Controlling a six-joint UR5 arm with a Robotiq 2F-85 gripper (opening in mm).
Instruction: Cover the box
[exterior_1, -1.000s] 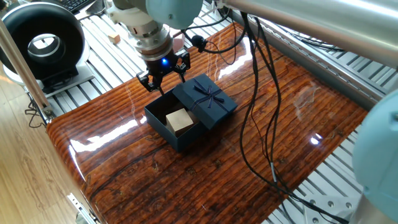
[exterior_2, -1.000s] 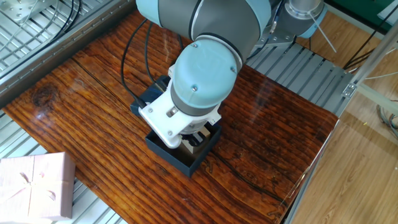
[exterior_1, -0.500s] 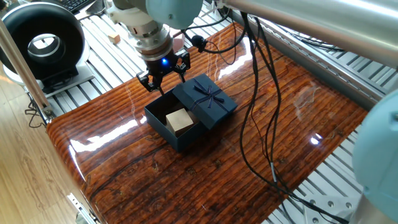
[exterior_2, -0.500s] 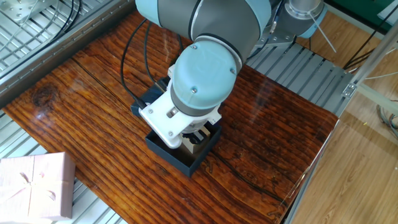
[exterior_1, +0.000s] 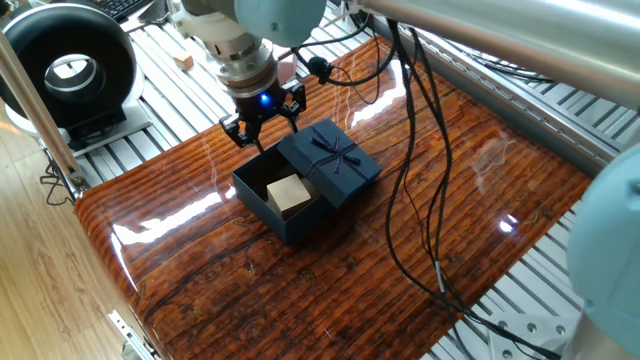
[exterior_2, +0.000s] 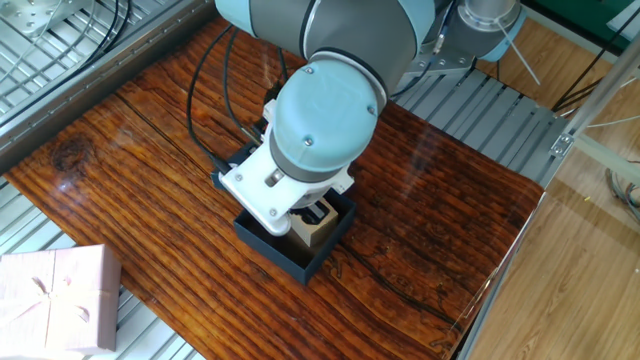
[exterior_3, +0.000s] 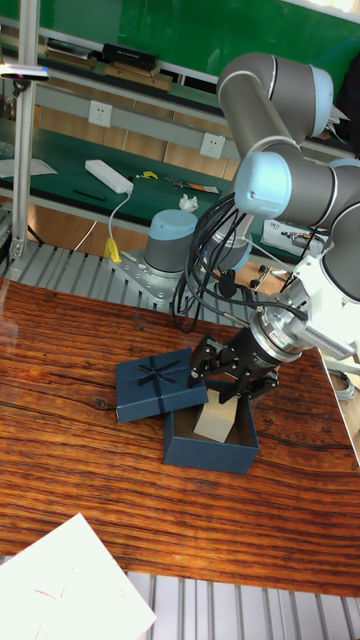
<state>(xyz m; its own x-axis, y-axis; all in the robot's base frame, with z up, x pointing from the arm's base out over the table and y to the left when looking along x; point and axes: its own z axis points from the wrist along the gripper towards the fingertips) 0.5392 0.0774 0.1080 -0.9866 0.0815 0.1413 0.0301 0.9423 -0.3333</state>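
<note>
The box (exterior_1: 283, 207) sits open on the wooden table (exterior_1: 420, 220). The bow-topped lid (exterior_1: 331, 160) leans on its far edge — just beside the gripper (exterior_1: 263, 128), whose fingers are apart and empty.

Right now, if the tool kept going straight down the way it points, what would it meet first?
Probably the back rim of the open box, near the bow-topped lid leaning on it. The tool hangs open above that edge; depth is unclear, so it might reach the table instead.
</note>
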